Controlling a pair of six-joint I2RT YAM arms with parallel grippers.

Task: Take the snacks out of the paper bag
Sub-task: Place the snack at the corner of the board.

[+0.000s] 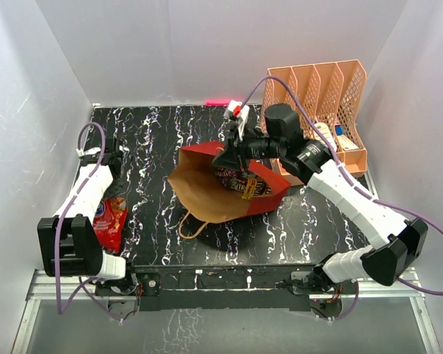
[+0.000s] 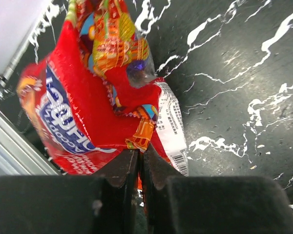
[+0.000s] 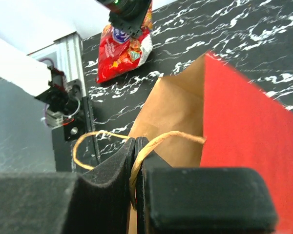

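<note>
Red crinkly snack bag (image 2: 83,117) hangs over black marbled counter (image 2: 234,97), L fingers (image 2: 121,168) pinching its edge; R fingers (image 3: 118,168) pinch twisted brown cord handle (image 3: 151,145) of dark-red paper bag (image 3: 244,122).

Robot lab test cell: white panel walls (image 1: 207,44), black marbled tabletop (image 1: 155,140), aluminium frame rail (image 1: 221,296).

Right arm (image 1: 340,184) overhangs paper bag (image 1: 203,193) mouth — rack (image 1: 321,88) just behind.
</note>
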